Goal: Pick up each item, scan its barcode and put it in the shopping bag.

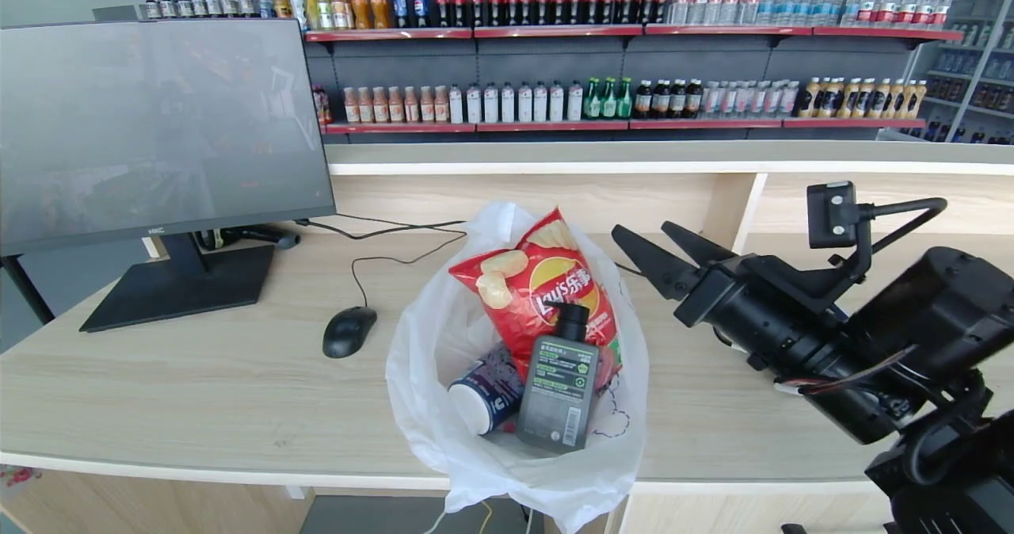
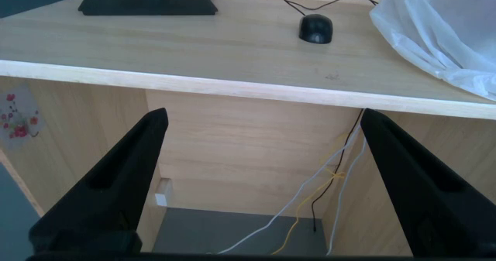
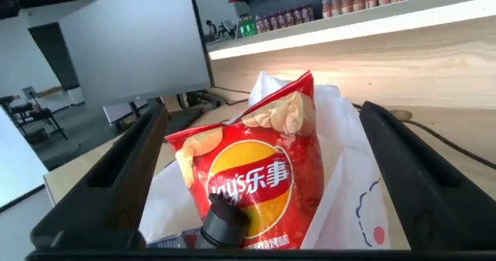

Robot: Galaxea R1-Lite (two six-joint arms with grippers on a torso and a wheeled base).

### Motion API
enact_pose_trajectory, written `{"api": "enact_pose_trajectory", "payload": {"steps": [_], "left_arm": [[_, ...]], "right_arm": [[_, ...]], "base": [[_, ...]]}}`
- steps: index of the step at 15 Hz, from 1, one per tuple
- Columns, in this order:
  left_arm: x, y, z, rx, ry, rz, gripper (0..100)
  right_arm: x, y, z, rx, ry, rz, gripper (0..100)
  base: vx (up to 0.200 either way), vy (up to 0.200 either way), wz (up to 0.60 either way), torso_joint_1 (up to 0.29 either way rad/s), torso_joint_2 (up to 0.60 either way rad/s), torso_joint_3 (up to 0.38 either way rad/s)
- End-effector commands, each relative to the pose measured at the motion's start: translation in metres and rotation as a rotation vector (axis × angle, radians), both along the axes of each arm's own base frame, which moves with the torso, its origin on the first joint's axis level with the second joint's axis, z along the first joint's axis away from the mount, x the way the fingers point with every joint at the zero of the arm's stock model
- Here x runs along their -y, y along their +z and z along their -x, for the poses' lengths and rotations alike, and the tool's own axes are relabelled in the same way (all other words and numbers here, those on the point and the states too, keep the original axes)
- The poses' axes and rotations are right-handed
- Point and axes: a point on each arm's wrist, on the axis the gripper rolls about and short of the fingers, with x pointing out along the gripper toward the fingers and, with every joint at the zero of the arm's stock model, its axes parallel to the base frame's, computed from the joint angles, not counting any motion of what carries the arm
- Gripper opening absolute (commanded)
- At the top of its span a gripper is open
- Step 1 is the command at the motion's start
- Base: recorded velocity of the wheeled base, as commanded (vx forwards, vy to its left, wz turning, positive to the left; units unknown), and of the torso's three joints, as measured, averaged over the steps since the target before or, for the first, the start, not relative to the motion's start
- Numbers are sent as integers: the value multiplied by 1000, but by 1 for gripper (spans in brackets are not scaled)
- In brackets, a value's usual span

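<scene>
Both are held wide open, empty: right gripper [image 1: 640,230] beside white plastic shopping bag [image 1: 418,360], left gripper [image 2: 263,118] low before light wooden counter [image 2: 194,52] | red crisp packet [image 1: 539,280] is bagged | risk: overhanging bag could be tipped if snagged

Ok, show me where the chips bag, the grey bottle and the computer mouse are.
chips bag [image 1: 532,276]: head view, on its red front panel.
grey bottle [image 1: 558,391]: head view, on the middle of its label.
computer mouse [image 1: 348,332]: head view, on the top of its black shell.

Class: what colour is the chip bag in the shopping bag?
Red chip bag, clearest in the right wrist view.
</scene>
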Motion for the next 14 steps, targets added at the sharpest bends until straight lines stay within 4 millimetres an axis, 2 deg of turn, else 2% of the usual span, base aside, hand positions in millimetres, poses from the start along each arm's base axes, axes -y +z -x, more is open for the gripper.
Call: {"api": "enact_pose_trajectory", "payload": {"steps": [1,2,3,4,5,7,9,11,14], "left_arm": [[0,0,0,0,0,1,100],[0,0,0,0,0,1,100],[0,0,0,0,0,-1,100],[0,0,0,0,-1,-1,100],[0,0,0,0,0,-1,100],[0,0,0,0,0,-1,100],[0,0,0,0,0,-1,100],[0,0,0,0,0,-1,100],[0,0,0,0,0,-1,100]], "right_arm": [[32,19,59,115,9,54,100],[38,18,70,134,21,79,100],[55,8,101,183,36,171,100],[65,-3,117,193,25,233,100],[73,-9,128,213,-2,278,100],[85,-6,138,214,-61,292,100],[96,-16,144,98,-130,349,100],[111,-39,175,-53,-120,488,100],[130,-72,218,-163,-82,628,100]], "base": [[0,0,0,0,0,0],[0,0,0,0,0,0],[0,0,0,0,0,0],[0,0,0,0,0,0],[0,0,0,0,0,0],[0,0,0,0,0,0],[0,0,0,0,0,0],[0,0,0,0,0,0],[0,0,0,0,0,0]]}}
